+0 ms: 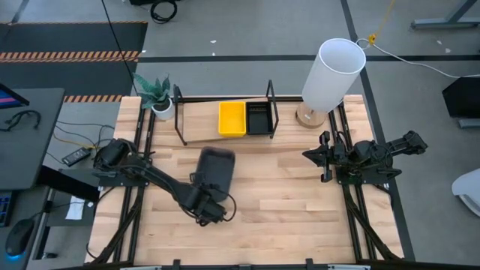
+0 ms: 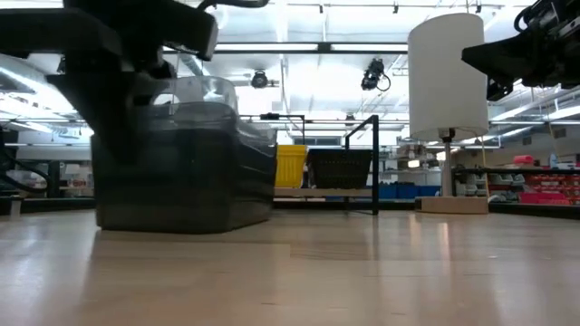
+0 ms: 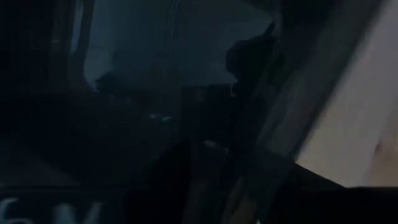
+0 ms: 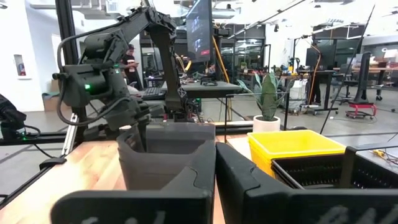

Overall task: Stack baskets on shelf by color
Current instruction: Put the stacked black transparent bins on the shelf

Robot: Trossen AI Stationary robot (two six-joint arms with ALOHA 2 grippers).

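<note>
A dark grey translucent basket (image 1: pixel 216 169) (image 2: pixel 181 167) (image 4: pixel 165 155) stands with its bottom on the table, near the middle. My left gripper (image 1: pixel 210 201) (image 4: pixel 138 134) hangs over its near end, pointing steeply down, and the left wrist view is dark with the basket filling it. On the shelf (image 1: pixel 199 120) at the far edge a yellow basket (image 1: pixel 232 118) (image 4: pixel 295 146) sits with a black perforated basket (image 1: pixel 259 118) (image 4: pixel 329 171) touching its right side. My right gripper (image 1: pixel 322 155) (image 4: pixel 216 180) waits shut at the table's right, raised and empty.
A white cylinder lamp (image 1: pixel 330 75) stands at the far right beside the shelf. A small potted plant (image 1: pixel 159 97) stands at the far left corner. The shelf's left part is bare board between black wire frames (image 1: pixel 178 112). Bare tabletop lies near and right of the grey basket.
</note>
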